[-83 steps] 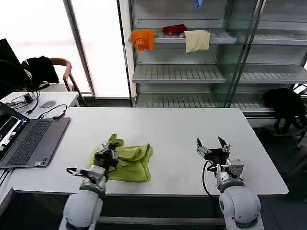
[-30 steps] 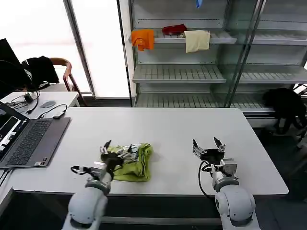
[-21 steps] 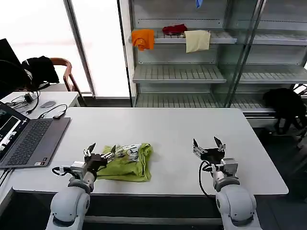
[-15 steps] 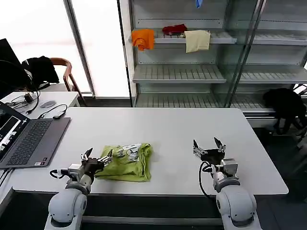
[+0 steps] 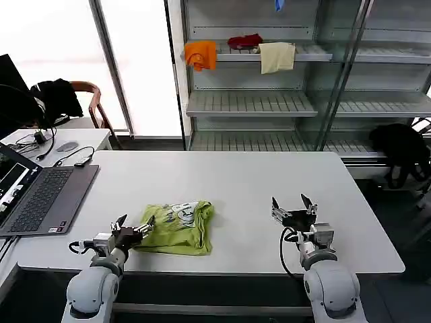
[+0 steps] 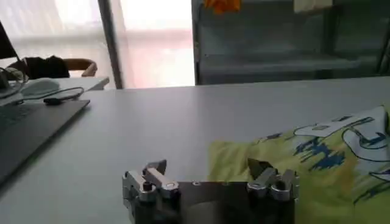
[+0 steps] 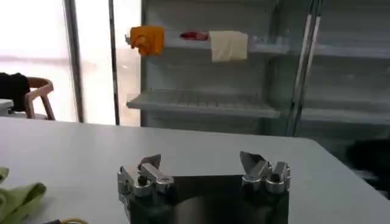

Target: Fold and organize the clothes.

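Observation:
The lime-green T-shirt (image 5: 179, 227) lies folded into a compact bundle near the white table's front edge, a white and blue print facing up. My left gripper (image 5: 134, 225) stands open just off the shirt's left corner, holding nothing; in the left wrist view the left gripper (image 6: 210, 166) has the T-shirt (image 6: 317, 158) lying just beyond its fingertips. My right gripper (image 5: 293, 205) hovers open and empty over bare table well to the shirt's right. The right wrist view has the right gripper (image 7: 200, 161) with its fingers wide apart and a corner of the T-shirt (image 7: 18, 199) at the frame's edge.
An open laptop (image 5: 37, 196) sits at the table's left edge. Behind the table (image 5: 236, 182) a shelf unit (image 5: 269, 101) carries orange (image 5: 201, 54), red (image 5: 245, 42) and cream (image 5: 277, 56) cloths. A side desk with cables and a chair stand at far left.
My left gripper let go of the T-shirt, opened and drew back left toward the front edge. The shirt settled flatter, print up. The right arm barely moved.

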Controlling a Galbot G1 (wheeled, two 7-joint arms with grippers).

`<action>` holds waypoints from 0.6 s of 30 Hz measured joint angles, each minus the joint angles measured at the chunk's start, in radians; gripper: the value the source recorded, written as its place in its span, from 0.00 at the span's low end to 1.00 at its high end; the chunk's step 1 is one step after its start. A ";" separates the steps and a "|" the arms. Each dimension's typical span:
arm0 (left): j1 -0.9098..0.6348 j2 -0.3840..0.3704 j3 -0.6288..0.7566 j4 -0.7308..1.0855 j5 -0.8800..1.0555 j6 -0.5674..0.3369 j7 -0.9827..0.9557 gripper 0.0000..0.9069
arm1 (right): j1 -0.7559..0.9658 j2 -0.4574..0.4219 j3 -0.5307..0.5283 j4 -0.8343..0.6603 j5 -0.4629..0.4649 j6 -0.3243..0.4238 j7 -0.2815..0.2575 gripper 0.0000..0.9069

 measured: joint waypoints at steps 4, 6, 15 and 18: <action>0.008 -0.008 0.007 0.008 0.012 -0.006 0.001 1.00 | -0.001 0.007 -0.003 0.000 0.001 0.000 0.001 1.00; 0.012 -0.009 0.009 0.009 0.014 -0.008 0.002 1.00 | -0.002 0.008 -0.003 0.000 0.002 0.000 0.001 1.00; 0.029 -0.013 0.011 0.015 0.025 -0.012 0.004 0.57 | -0.005 0.011 -0.001 0.001 0.002 0.001 0.003 1.00; 0.035 -0.015 0.013 0.013 0.022 -0.014 0.009 0.24 | -0.005 0.011 -0.001 0.002 0.002 0.001 0.004 1.00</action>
